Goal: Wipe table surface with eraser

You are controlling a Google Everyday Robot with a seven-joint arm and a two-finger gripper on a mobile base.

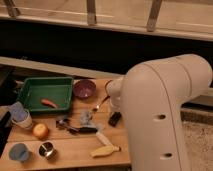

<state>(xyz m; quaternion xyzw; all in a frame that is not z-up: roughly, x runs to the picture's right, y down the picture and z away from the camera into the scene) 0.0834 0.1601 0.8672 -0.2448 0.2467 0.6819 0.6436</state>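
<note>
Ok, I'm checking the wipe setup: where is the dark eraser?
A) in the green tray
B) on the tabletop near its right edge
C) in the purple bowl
B: the eraser lies on the table surface, close by the claw, which hangs at the white arm's end near the right edge.
</note>
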